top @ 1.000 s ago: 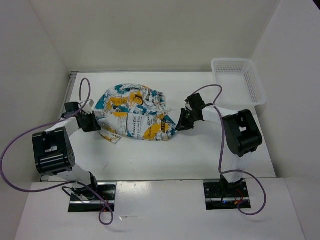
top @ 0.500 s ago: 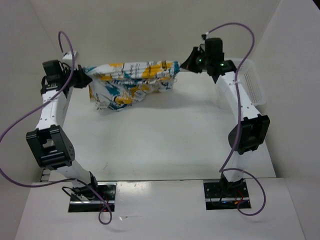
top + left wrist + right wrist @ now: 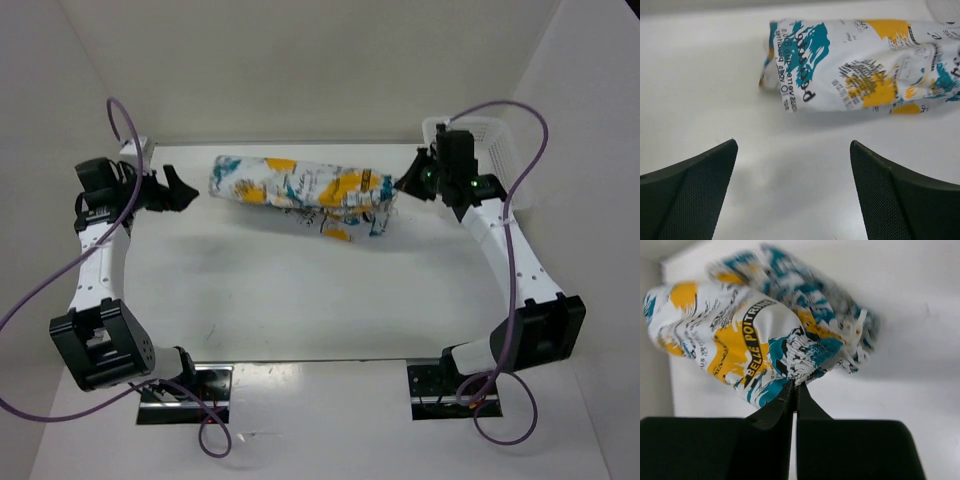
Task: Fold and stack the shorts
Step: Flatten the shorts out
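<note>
The shorts (image 3: 300,190), white with teal, orange-yellow and black print, hang in the air in a long roll over the back of the table. My right gripper (image 3: 405,185) is shut on their right end; in the right wrist view the fingertips (image 3: 790,390) pinch the gathered fabric of the shorts (image 3: 745,335). My left gripper (image 3: 185,192) stands open a short way left of the roll, nothing between its fingers. In the left wrist view its fingers (image 3: 700,185) frame bare table, with the left end of the shorts (image 3: 850,65) in the air ahead of them.
A white mesh basket (image 3: 490,150) stands at the back right corner, just behind my right arm. White walls close in the table on the left, back and right. Purple cables loop off both arms.
The shorts were stretched in the air between both grippers; now their left end is loose in the air. My left gripper has let go and opened. The right one still holds its end.
</note>
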You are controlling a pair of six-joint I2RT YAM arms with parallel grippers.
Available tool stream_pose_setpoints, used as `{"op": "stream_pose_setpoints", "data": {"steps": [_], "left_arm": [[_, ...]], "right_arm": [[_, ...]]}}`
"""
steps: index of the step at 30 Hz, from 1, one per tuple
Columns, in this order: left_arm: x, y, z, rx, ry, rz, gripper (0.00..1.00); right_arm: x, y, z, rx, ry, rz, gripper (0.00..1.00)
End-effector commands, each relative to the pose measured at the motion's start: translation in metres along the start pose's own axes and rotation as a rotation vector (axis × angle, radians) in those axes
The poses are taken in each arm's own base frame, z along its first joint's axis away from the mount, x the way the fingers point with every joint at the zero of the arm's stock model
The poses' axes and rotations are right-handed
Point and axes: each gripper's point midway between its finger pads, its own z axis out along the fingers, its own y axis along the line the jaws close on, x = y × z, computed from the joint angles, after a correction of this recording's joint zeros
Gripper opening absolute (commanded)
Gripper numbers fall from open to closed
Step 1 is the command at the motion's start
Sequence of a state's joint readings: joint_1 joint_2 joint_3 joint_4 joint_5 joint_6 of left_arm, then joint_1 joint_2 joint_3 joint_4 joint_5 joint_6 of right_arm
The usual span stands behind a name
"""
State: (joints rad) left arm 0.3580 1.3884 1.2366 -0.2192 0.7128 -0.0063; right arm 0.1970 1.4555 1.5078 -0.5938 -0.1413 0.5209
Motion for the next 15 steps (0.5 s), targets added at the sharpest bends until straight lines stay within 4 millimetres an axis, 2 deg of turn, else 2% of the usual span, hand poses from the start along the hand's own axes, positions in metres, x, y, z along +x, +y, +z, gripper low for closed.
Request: {"op": "stream_pose_setpoints", "data": {"steps": [1,2,3,5,6,7,8,9,10,11,12,13,14,15], "left_arm": [[0.093,-0.013,-0.007,0.030,0.186,-0.177,1.00],[0.106,-0.016,-0.009,0.031,0.204,-0.194,1.00],[0.129,-0.017,-0.013,0.026,0.244,-0.238,0.94],[0.140,-0.011,-0.016,-0.023,0.276,-0.252,0.84],[0.147,-0.010,-0.017,-0.038,0.294,-0.263,0.75],[0.148,-0.010,-0.017,-0.038,0.294,-0.263,0.59],[0.151,-0.007,-0.012,-0.028,0.309,-0.279,0.50],[0.158,-0.010,-0.009,-0.016,0.334,-0.292,0.40],[0.157,-0.012,-0.005,0.004,0.340,-0.295,0.32],[0.167,-0.012,0.002,0.014,0.366,-0.310,0.25],[0.166,-0.021,0.011,0.047,0.376,-0.286,0.20],[0.169,-0.027,0.017,0.067,0.385,-0.275,0.22],[0.171,-0.028,0.027,0.077,0.394,-0.258,0.32],[0.181,-0.036,0.034,0.074,0.433,-0.235,0.61]], "right_arm": [[0.057,-0.042,-0.010,0.091,0.086,0.039,0.02],[0.097,-0.064,-0.005,0.137,0.179,0.067,0.06],[0.113,-0.073,-0.003,0.161,0.213,0.087,0.18],[0.138,-0.090,-0.008,0.208,0.266,0.095,0.29],[0.139,-0.096,-0.007,0.238,0.258,0.103,0.52],[0.139,-0.096,-0.007,0.238,0.258,0.103,0.59],[0.138,-0.098,-0.007,0.247,0.253,0.101,0.68],[0.137,-0.099,-0.007,0.255,0.248,0.100,0.70],[0.134,-0.097,-0.007,0.251,0.239,0.108,0.68],[0.136,-0.098,-0.005,0.257,0.245,0.118,0.63],[0.130,-0.096,-0.004,0.256,0.225,0.114,0.53],[0.130,-0.097,-0.001,0.257,0.226,0.114,0.41],[0.130,-0.097,-0.001,0.258,0.224,0.125,0.37],[0.132,-0.098,0.000,0.259,0.223,0.136,0.35]]}}
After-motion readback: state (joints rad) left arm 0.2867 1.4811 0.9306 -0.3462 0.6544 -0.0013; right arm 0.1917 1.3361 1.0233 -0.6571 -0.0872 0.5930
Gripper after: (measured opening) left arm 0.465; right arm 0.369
